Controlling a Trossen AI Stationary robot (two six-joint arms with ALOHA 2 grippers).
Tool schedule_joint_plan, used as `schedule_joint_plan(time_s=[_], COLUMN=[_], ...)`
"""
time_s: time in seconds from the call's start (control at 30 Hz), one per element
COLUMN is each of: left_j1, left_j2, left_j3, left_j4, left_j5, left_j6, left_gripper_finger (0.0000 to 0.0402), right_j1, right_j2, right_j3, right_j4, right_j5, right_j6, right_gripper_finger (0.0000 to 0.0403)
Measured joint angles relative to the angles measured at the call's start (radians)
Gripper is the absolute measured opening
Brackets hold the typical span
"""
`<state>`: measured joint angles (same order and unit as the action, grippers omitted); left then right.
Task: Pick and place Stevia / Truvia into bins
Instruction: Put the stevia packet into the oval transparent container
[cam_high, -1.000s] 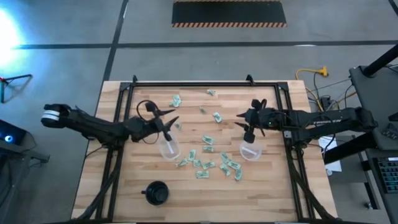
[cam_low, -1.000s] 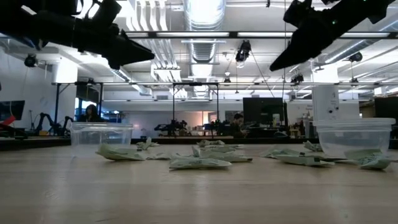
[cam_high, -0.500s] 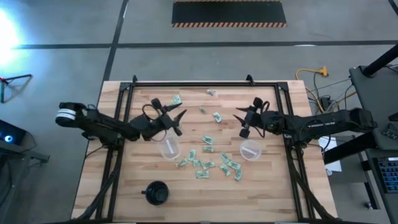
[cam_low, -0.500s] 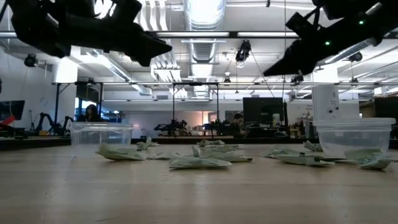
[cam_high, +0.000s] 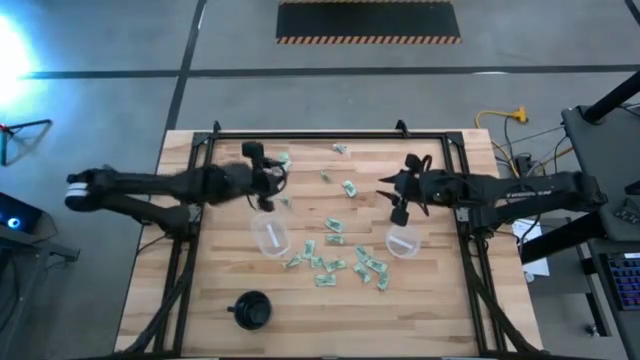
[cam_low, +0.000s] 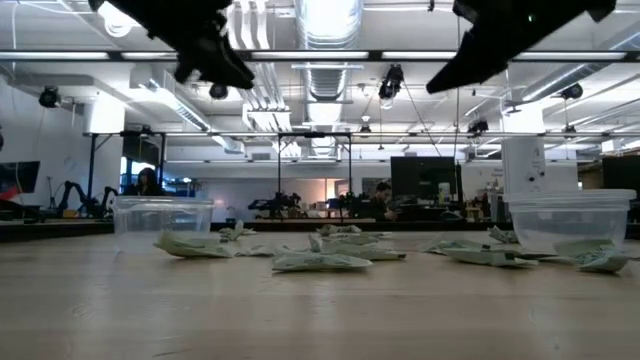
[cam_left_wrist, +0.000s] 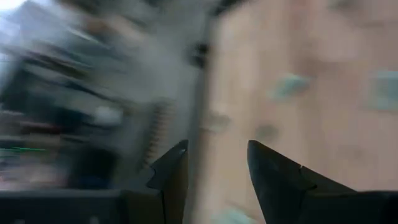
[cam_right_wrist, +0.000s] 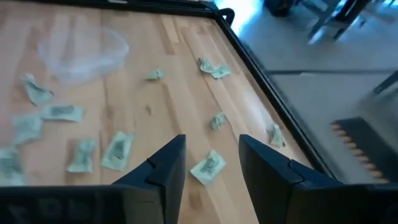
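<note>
Several pale green sweetener packets lie flat on the wooden table between and beyond two clear cups, the left cup and the right cup, which stand on their bases. My left gripper hangs high, on the far side of the left cup. In its blurred wrist view the left gripper is open and bare. My right gripper hovers just on the far side of the right cup. It stands open, and in its wrist view packets lie on the table far below.
A black round cup-like object stands near the table's front left. A black metal frame runs along the far edge and down both sides. Loose packets also lie near the far edge. Bare wood shows along the near edge.
My left gripper has risen from over the left cup and swung toward the table's far edge, turning as it went; its wrist view is smeared by the motion. My right gripper has risen a little above the right cup. The cups and packets have stayed in place.
</note>
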<state>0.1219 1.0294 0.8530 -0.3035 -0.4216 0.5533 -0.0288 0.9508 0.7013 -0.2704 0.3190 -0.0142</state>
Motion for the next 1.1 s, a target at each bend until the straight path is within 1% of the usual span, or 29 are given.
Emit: schedule_joint_plan(time_s=[0.07,0.1,0.13,0.2,0.23,0.3,0.37,0.4,0.47,0.57,0.67,0.73,0.83,0.93,1.0,1.1], left_j1=[0.074,0.109,0.142,0.201,0.227,0.254,0.256,0.257,0.258,0.258,0.292,0.334,0.392,0.425,0.441,0.473], left_j2=[-0.008,-0.006,0.002,0.025,0.038,0.062,0.079,0.086,0.100,0.146,0.230,0.288,0.386,0.471,0.512,0.565], left_j3=[0.075,0.100,0.119,0.145,0.152,0.169,0.185,0.184,0.173,0.175,0.197,0.214,0.278,0.347,0.379,0.413], left_j4=[-0.194,-0.261,-0.308,-0.352,-0.363,-0.346,-0.280,-0.249,-0.203,-0.200,-0.219,-0.257,-0.346,-0.461,-0.505,-0.506], left_j5=[0.144,0.172,0.179,0.180,0.175,0.117,0.069,0.071,0.109,0.194,0.197,0.223,0.361,0.453,0.466,0.472], left_j6=[-0.068,-0.077,-0.075,-0.041,-0.004,0.069,0.041,0.002,-0.036,0.077,0.101,0.108,0.108,0.108,0.115,0.136], left_gripper_finger=[0.0146,0.0146,0.0146,0.0146,0.0146,0.0144,0.0140,0.0139,0.0137,0.0136,0.0136,0.0136,0.0136,0.0136,0.0136,0.0136], right_j1=[0.004,0.005,0.006,0.005,0.005,0.005,0.005,0.005,0.005,0.005,0.005,0.005,0.005,0.005,0.005,0.005], right_j2=[0.000,0.000,0.000,0.000,0.001,0.001,0.000,0.000,0.001,0.005,0.010,0.014,0.014,0.012,0.011,0.014], right_j3=[0.039,0.053,0.063,0.077,0.082,0.092,0.097,0.100,0.109,0.118,0.117,0.113,0.106,0.105,0.104,0.100], right_j4=[-0.045,-0.046,-0.044,-0.040,-0.036,-0.033,-0.034,-0.040,-0.071,-0.117,-0.155,-0.163,-0.189,-0.228,-0.246,-0.250], right_j5=[-0.048,-0.074,-0.093,-0.110,-0.110,-0.109,-0.110,-0.111,-0.111,-0.110,-0.112,-0.112,-0.116,-0.140,-0.144,-0.145], right_j6=[0.035,0.037,0.031,0.006,-0.004,-0.015,-0.019,-0.019,-0.022,-0.019,-0.023,-0.028,-0.046,-0.049,-0.049,-0.050], right_gripper_finger=[0.0136,0.0137,0.0137,0.0139,0.0139,0.0139,0.0137,0.0135,0.0134,0.0136,0.0137,0.0135,0.0131,0.0128,0.0126,0.0125])
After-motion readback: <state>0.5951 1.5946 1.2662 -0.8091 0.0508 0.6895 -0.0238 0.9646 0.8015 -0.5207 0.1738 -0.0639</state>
